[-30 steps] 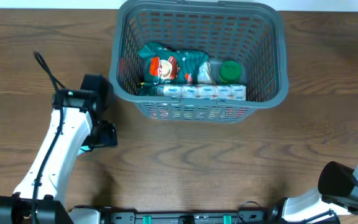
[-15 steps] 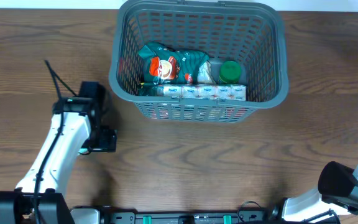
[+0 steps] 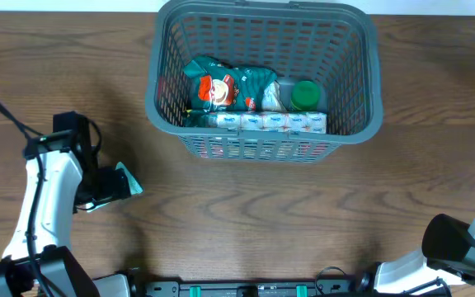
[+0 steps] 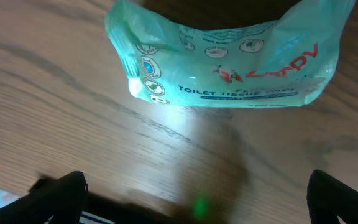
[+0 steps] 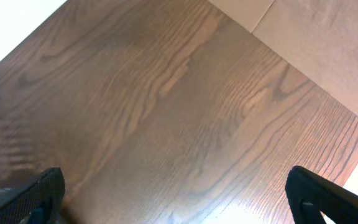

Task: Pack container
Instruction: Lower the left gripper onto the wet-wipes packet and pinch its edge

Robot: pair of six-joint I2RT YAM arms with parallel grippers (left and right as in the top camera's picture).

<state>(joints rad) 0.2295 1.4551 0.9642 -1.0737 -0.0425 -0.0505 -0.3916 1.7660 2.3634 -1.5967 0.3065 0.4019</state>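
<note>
Hovers by the toilet tissue pack (image 4: 229, 56), left gripper (image 4: 197, 198) and right gripper (image 5: 179, 199) both spread wide. Risks pinching only slippery wrapper, then dropping it before the container (image 3: 371, 124).

Overhead view: fixed above and facing straight down. It stands far enough off to take in the bench (image 3: 246, 214) from the container (image 3: 258, 148) at the far side to both arm bases.

Left wrist view: low and close, angled down at the bench, with the left pincer (image 4: 201, 202) along the bottom edge. The tissue pack (image 4: 229, 59) that fills this view also appears overhead, where the tissue pack (image 3: 124, 181) shows small beside the left arm (image 3: 44, 198).

Right wrist view: set higher, looking down past the right pincer (image 5: 179, 199) at bare bench and its edge. Its overlap with the overhead view cannot be fixed.
</note>
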